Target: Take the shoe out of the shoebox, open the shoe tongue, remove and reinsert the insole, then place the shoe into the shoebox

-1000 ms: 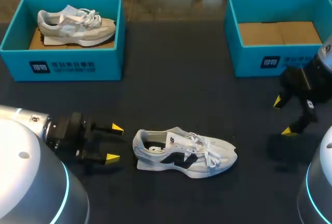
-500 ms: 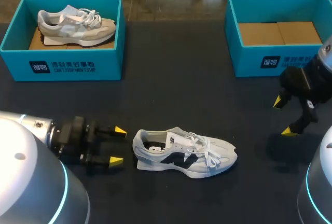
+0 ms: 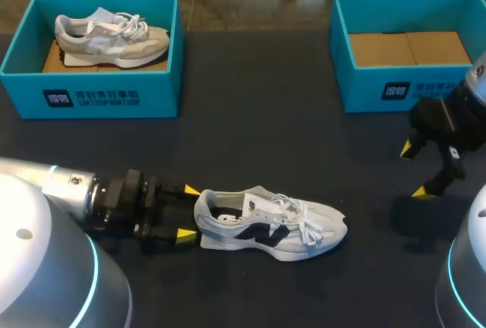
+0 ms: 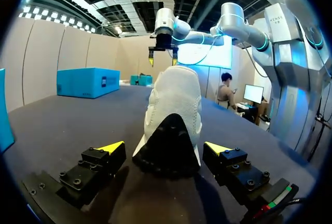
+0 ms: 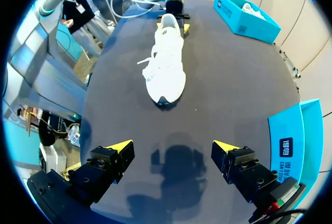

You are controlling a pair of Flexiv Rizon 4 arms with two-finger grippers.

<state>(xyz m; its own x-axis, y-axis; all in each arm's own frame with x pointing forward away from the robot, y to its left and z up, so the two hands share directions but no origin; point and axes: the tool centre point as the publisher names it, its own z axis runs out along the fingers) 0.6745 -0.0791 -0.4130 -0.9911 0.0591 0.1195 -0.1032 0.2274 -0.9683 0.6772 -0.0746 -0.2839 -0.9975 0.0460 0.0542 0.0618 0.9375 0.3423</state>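
Note:
A white sneaker (image 3: 269, 225) with dark side marks lies on its sole in the middle of the black table, heel to the left. My left gripper (image 3: 187, 212) is open at the heel, one yellow fingertip on each side of it. In the left wrist view the sneaker's heel (image 4: 171, 130) sits between the open fingers of the left gripper (image 4: 164, 147), with gaps on both sides. My right gripper (image 3: 415, 169) hangs open off to the right, holding nothing. From the right wrist, the sneaker (image 5: 166, 63) lies well ahead of the right gripper (image 5: 174, 144). The empty teal shoebox (image 3: 406, 47) stands at the back right.
A second teal shoebox (image 3: 95, 55) at the back left holds a grey-and-beige sneaker (image 3: 110, 37). In the right wrist view this box (image 5: 246, 9) shows far off, and the empty box's wall (image 5: 293, 141) is close beside the right fingers.
My left gripper has slid right along the table, from a short way off the shoe to straddling its heel. The right arm and the sneaker have stayed where they were.

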